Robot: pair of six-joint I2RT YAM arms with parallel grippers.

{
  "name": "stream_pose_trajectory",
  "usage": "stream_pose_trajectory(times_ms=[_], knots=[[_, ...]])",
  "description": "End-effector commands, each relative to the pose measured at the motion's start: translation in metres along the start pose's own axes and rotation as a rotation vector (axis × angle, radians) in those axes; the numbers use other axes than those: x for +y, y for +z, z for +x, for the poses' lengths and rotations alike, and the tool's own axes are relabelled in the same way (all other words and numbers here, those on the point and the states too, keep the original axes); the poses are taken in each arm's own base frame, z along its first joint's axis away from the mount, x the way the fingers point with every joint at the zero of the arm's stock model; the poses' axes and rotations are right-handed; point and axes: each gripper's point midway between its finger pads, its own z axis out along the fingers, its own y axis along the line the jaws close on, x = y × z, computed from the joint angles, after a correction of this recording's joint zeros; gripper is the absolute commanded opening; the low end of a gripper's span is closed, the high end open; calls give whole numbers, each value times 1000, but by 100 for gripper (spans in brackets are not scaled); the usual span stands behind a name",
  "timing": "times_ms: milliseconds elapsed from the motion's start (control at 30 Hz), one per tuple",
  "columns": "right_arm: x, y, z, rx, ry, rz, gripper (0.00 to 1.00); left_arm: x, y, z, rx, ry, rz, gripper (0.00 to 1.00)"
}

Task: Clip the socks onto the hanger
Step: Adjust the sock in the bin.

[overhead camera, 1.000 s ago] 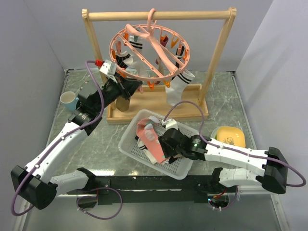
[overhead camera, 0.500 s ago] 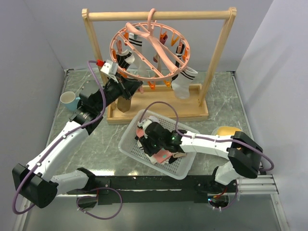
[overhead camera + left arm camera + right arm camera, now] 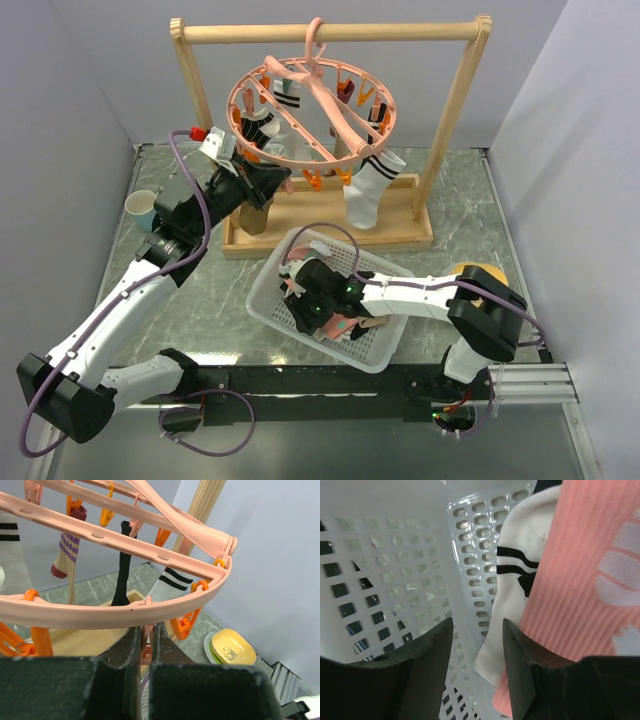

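Several socks (image 3: 365, 195) are already clipped to the hanger (image 3: 322, 97), while a pink sock (image 3: 590, 580) and others are left in the basket (image 3: 262, 300) — the task is judged partly done. The left gripper (image 3: 272, 180) is pressed shut on a clip (image 3: 145, 639) under the hanger's rim; the right gripper (image 3: 477, 625) is closing beside the pink sock, nothing pinched. Since a second ago, the right gripper is shifted leftward in the basket.

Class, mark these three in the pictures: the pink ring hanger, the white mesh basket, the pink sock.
pink ring hanger (image 3: 100, 614), left wrist view, on its near rim.
white mesh basket (image 3: 395, 555), right wrist view, on its perforated wall.
pink sock (image 3: 585, 590), right wrist view, on its ribbed body.
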Motion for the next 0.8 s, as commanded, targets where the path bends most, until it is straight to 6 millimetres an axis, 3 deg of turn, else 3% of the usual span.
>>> stream_pose_trajectory(times_ms=[0,167,233,367,400,533,767], knots=[[0,11,7,40,12,-1,50,-4,-8,-1,-5,18,19,1],[-20,15,16,70,40,111,49,-6,-11,-2,-11,17,25,1],[-26,14,20,85,46,153,42,-7,-11,-3,-13,18,27,1],[-34,5,9,37,45,213,12,-7,-12,-4,-15,19,26,1],[-39,1,4,15,48,242,0,-8,-13,-4,-15,19,28,1],[-41,-22,-16,-84,31,272,0,-8,-14,-7,-21,19,29,1],[-39,-80,-64,-316,16,291,0,-7,-16,-11,-29,24,27,1]])
